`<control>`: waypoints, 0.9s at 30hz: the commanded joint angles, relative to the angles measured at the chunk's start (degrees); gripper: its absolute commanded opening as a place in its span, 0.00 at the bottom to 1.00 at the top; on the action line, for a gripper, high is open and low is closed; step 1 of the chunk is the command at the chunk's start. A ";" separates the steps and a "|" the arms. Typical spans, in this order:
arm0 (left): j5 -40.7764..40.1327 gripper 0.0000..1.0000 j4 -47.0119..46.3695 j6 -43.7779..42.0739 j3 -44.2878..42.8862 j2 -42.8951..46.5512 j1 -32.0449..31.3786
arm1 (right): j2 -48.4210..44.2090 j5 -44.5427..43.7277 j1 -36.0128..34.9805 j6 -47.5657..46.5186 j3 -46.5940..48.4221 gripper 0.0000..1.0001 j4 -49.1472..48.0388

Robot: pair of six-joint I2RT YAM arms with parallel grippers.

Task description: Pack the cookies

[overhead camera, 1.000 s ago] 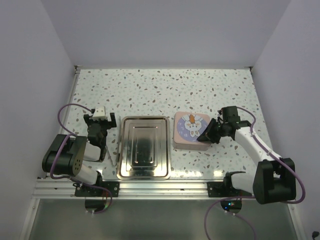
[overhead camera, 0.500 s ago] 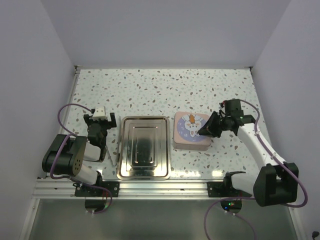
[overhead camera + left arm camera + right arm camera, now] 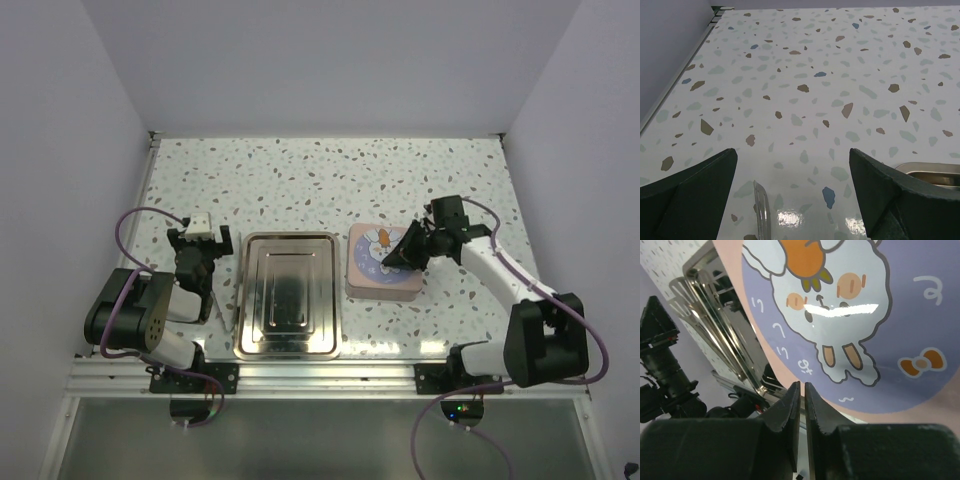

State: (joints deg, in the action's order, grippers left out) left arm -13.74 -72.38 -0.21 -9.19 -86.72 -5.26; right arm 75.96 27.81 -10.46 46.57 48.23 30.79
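Spreading across the whole scene, the speckled bench [image 3: 300, 170] carries everything else. The left arm [image 3: 140, 315] sits folded at the near left corner. The right arm [image 3: 500, 275] reaches from the near right in toward the middle.

A shiny steel tray [image 3: 244, 300] lies at the centre near the front edge, long side running away from the arms, with nothing in it. Just right of it, close but apart, sits a square pink tin [image 3: 372, 290]. Its lid [image 3: 850, 315] is on and shows a white bunny holding something orange on a lilac ground.

The right fingers [image 3: 790, 405] are pressed together with nothing between them, and their tips hang over the middle of the lid. I cannot tell whether they touch it. The left fingers [image 3: 875, 180] are spread wide and hold nothing, pointing across bare bench toward the far left corner.

A thin shiny metal strip [image 3: 760, 210] lies on the bench between the left arm and the tray; what it is I cannot tell.

The cookies show in no view, so I cannot tell where they are.
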 commanded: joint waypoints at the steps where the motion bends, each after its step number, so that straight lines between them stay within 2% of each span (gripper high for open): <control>1: -0.85 1.00 -6.46 -0.58 0.05 0.06 0.33 | 1.29 -2.49 -1.84 2.30 -1.90 0.11 -2.75; 8: -0.85 1.00 -6.46 -0.58 0.05 0.06 0.33 | 0.68 -3.56 -2.46 3.97 -7.88 0.11 -5.12; 22: -0.85 1.00 -6.46 -0.58 -0.04 0.14 0.33 | -0.03 -6.98 -8.70 8.80 -8.41 0.11 -6.26; 27: -0.85 1.00 -6.46 -0.58 0.05 0.14 0.33 | -1.51 -8.65 -10.19 9.16 -4.47 0.10 -3.11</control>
State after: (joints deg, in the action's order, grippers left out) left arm -13.74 -72.38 -0.21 -9.19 -86.72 -5.26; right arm 75.88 24.38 -19.84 55.29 41.65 23.40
